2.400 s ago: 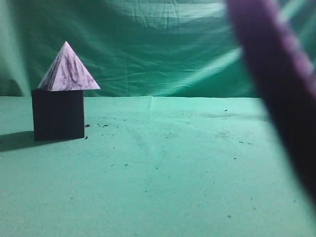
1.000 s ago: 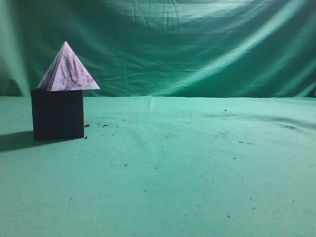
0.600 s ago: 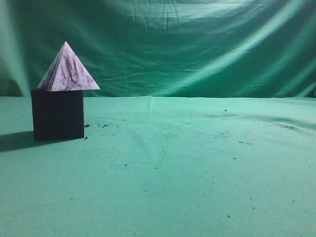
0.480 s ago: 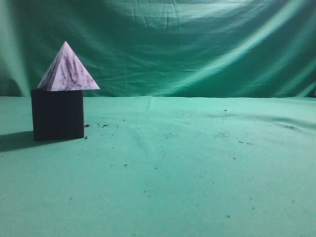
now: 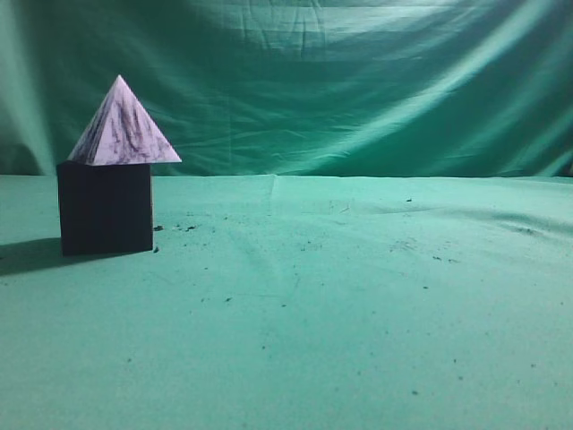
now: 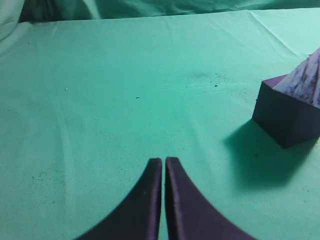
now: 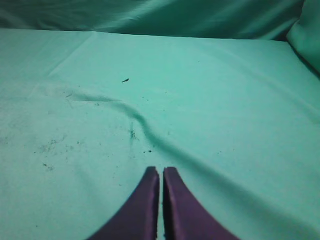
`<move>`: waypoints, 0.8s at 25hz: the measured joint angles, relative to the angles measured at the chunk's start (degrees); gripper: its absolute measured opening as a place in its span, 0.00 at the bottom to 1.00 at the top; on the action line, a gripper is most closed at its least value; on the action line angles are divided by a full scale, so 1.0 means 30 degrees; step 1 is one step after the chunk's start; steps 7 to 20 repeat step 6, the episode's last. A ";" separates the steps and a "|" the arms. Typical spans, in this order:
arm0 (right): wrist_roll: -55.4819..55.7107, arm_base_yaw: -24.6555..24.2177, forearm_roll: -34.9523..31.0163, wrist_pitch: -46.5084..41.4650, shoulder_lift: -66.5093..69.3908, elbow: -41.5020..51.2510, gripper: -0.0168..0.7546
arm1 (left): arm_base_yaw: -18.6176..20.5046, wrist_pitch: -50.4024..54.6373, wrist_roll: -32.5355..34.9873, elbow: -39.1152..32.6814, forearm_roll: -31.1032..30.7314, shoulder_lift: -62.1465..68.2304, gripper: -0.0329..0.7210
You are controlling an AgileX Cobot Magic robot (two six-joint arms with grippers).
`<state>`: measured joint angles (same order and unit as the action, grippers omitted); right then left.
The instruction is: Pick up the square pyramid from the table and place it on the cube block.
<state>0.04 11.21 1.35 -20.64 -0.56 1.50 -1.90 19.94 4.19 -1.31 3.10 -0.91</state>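
Observation:
The white-lilac marbled square pyramid (image 5: 122, 127) stands upright on top of the dark cube block (image 5: 106, 208) at the left of the green table (image 5: 340, 305). In the left wrist view the cube block (image 6: 286, 114) sits at the right edge with the pyramid (image 6: 306, 80) on it, partly cut off. My left gripper (image 6: 163, 161) is shut and empty, well to the left of the cube. My right gripper (image 7: 160, 170) is shut and empty over bare cloth. Neither gripper shows in the exterior view.
A wrinkled green cloth backdrop (image 5: 340, 81) hangs behind the table. Dark specks lie scattered on the cloth (image 5: 407, 244). A raised fold (image 7: 145, 125) in the cloth runs ahead of the right gripper.
The purple arm that crossed the right side of the exterior view 2.4 s ago has left the view. The pyramid and cube have not moved.

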 joint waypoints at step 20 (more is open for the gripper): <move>0.0000 0.0000 0.0000 0.0000 0.0000 0.0000 0.02 | 0.0000 0.0000 0.0000 0.0000 0.0000 0.0000 0.04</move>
